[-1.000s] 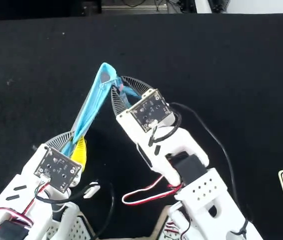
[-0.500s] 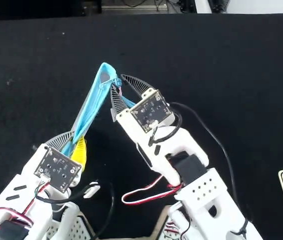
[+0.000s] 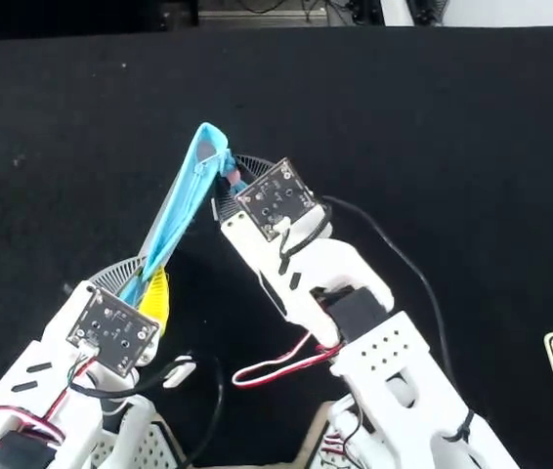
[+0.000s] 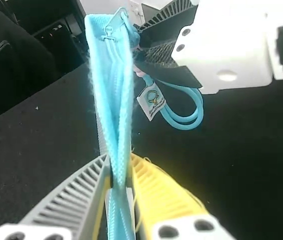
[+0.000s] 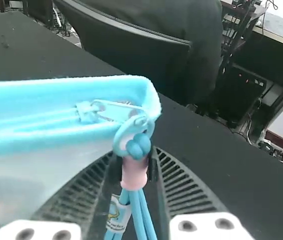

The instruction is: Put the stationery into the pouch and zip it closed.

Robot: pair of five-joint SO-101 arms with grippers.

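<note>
The blue pouch (image 3: 185, 205) is held above the black table (image 3: 452, 147) as a narrow strip, running from lower left up to the middle of the high view. The left gripper (image 3: 146, 283) is clamped on its lower end, and its grey and yellow jaws pinch the fabric edge in the left wrist view. At the upper end, the right gripper (image 3: 230, 182) is closed around the blue cord (image 5: 137, 210) tied to the zip slider (image 5: 89, 110), with the pink bead (image 5: 134, 176) sitting between its jaws. A small tag (image 4: 150, 101) dangles from the cord loop. The step in hand looks like the zipping. The slider sits close to the pouch's end corner, and the zip line below it appears drawn together, so the closing seems nearly or fully done, though I cannot tell whether the last teeth have met. The stationery cannot be made out through the fabric. The next move probably calls for a short, straight pull along the zip line while the left gripper keeps the strip taut. A sideways tug would likely only twist the pouch.
</note>
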